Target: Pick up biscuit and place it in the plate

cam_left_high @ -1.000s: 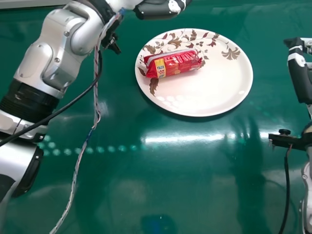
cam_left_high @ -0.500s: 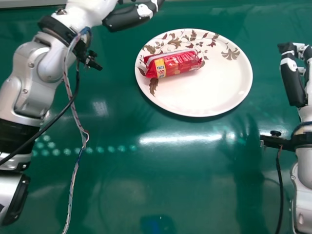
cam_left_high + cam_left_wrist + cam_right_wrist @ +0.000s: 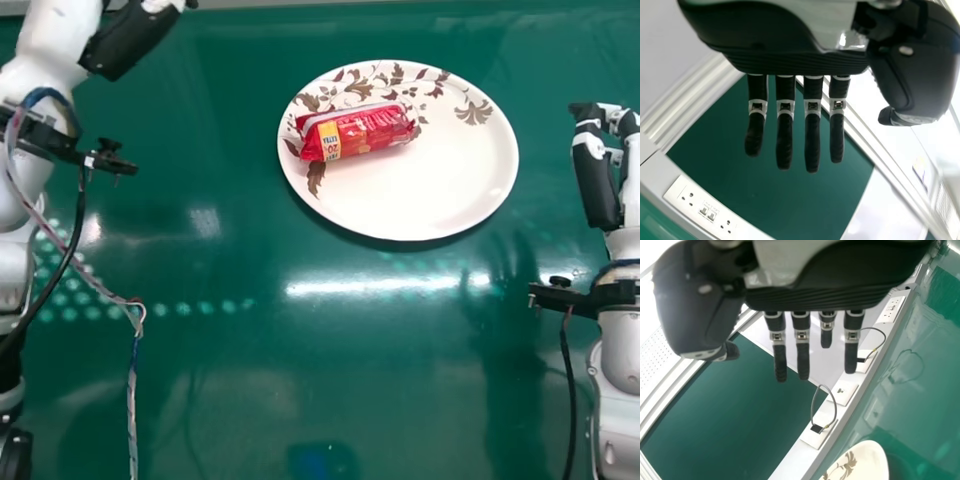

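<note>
Biscuit (image 3: 355, 134) lay on plate (image 3: 430, 205), long axis roughly left-right, between left hand (image 3: 130, 40) and right hand (image 3: 596, 185), neither clearly nearer; 2 hands wide.

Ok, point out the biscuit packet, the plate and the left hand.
Biscuit packet (image 3: 370, 130): head view, on its red wrapper.
Plate (image 3: 430, 195): head view, on its bare surface beside the packet.
Left hand (image 3: 812, 142): left wrist view, on one of its straight fingers.

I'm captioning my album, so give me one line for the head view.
Red biscuit packet resting on a leaf-patterned plate, atop a glossy green table.
</note>
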Controlling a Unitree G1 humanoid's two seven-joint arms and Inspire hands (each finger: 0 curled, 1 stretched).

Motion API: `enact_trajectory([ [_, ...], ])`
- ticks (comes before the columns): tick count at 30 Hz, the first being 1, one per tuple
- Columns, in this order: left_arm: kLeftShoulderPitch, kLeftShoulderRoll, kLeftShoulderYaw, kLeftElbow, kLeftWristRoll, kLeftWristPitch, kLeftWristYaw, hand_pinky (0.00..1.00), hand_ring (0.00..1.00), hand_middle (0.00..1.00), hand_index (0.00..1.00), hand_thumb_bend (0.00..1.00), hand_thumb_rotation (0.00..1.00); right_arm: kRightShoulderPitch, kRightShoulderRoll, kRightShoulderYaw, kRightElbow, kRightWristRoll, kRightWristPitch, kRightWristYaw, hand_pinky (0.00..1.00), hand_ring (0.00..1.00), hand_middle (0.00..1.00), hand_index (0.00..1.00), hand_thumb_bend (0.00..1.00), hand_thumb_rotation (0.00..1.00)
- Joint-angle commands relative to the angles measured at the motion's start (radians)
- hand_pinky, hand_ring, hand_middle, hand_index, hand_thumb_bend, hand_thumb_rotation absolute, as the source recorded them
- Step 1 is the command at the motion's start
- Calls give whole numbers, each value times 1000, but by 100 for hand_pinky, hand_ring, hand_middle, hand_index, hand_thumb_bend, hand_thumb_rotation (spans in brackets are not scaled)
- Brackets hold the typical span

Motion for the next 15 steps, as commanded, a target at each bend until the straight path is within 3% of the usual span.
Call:
enact_trajectory([
  [1,52,-30,48,-32,-45,-10,40,32,39,49,55,49,0,12,1,-5,16,7,-25,-15,71,76,78,73,54,14],
  [5,97,-83,87,-42,-87,-36,101,32,40,49,55,49,0,10,-2,-15,15,15,-27,-14,72,77,78,74,55,17],
  [15,133,-224,125,-9,-257,-37,166,31,40,48,53,49,0,51,29,-46,-98,98,-9,11,69,79,80,76,54,19],
])
